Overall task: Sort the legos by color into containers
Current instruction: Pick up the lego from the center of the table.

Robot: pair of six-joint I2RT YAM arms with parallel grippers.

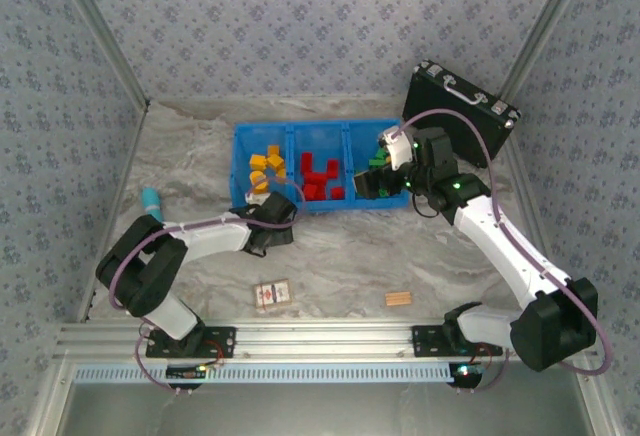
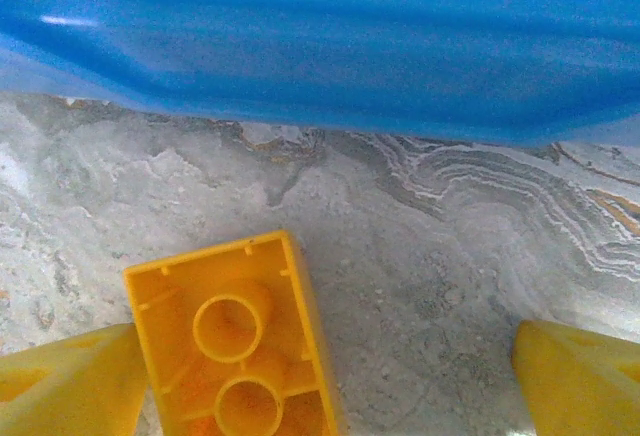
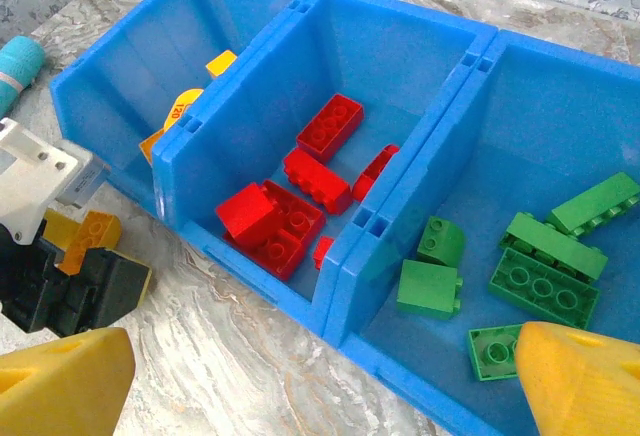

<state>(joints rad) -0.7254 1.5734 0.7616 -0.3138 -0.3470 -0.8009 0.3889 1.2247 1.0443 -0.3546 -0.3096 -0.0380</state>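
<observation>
Left end effector [image 2: 325,391], fingers spread and empty, straddles an orange-yellow lego [image 2: 235,341] lying hollow side up on the tabletop [image 2: 430,256] just on the near side of the blue tray [image 2: 320,46]; the brick crowds one finger, so centring before closing would likely give a squarer grip.

On the marbled table [image 1: 350,251] lie a blue tray [image 1: 238,168], an upturned orange-yellow lego [image 2: 235,341] beside it, a teal cylinder [image 1: 151,199] and a wooden block [image 1: 399,299].
</observation>
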